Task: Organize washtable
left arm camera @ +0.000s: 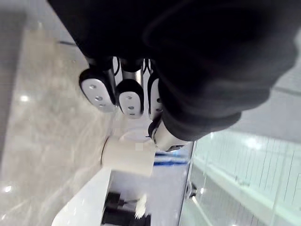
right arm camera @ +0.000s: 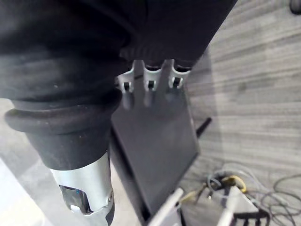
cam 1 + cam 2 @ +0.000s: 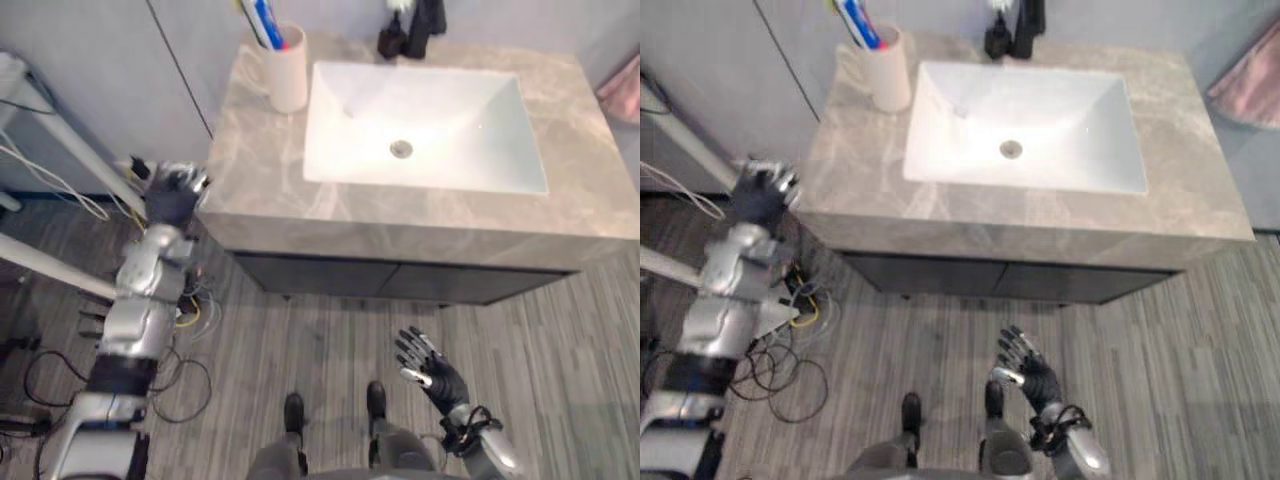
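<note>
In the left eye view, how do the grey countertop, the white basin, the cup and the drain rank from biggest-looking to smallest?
Largest to smallest:
1. countertop
2. basin
3. cup
4. drain

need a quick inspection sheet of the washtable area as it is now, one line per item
surface: grey marbled countertop with a white sink, drain in its middle
job's things: cream cup at the back left corner, holding a toothpaste tube
clutter: small dark object beside the black faucet, too small to identify
hands: left hand raised beside the countertop's front left corner; right hand low over the floor, open, holding nothing
cables: loose wires on the floor left of the cabinet
surroundings: dark cabinet under the countertop, grey plank floor, pink towel at the right
</note>
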